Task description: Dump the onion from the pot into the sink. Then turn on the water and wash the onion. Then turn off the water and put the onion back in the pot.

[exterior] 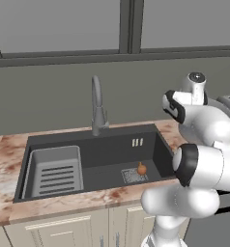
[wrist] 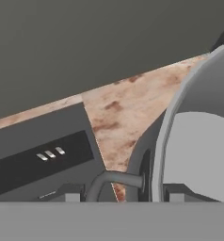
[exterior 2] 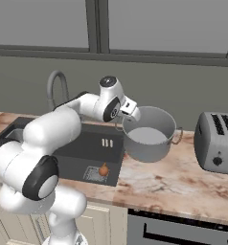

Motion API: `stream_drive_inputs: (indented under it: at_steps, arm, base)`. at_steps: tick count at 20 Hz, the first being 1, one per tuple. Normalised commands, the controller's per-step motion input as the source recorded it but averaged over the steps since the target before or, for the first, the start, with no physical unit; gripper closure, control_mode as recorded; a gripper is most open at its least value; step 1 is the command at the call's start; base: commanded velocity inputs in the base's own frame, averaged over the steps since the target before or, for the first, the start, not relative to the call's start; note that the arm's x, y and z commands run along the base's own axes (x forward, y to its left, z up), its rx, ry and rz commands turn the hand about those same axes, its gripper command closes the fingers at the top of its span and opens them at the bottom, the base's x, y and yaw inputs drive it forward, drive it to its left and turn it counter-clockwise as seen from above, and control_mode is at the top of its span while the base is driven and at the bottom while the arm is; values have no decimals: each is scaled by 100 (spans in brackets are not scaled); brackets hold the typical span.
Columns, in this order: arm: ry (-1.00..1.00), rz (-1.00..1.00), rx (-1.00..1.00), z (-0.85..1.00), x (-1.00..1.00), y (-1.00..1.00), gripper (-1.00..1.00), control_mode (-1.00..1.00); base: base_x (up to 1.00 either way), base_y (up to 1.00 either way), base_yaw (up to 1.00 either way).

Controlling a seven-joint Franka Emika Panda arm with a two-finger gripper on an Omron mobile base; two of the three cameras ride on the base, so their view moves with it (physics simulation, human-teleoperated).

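The small orange-brown onion lies in the dark sink, on the square drain grate. The pale grey pot is tilted over the counter just right of the sink, and its inside looks empty. My gripper is shut on the pot at its rim, where the side handle joins. In the hand view the fingertips stand on either side of the rim and handle.
The grey faucet rises behind the sink. A light grey slotted rack fills the sink's left part. A toaster stands at the right on the marbled counter. The wall and window are close behind.
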Motion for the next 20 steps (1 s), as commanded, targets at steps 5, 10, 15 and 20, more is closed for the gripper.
stream_drive_inputs:
  at_steps: [5,10,15,20]
  arm:
    - [0,-3,-6,-52,-24,-28,100,-100]
    - [0,-2,-6,-49,-9,-31,100,-100]
    - [4,-1,-3,-38,0,-33,100,-100]
    - [6,0,0,-33,0,-32,100,-100]
  base:
    - [0,0,0]
    - [0,0,0]
    - [0,0,0]
    - [0,0,0]
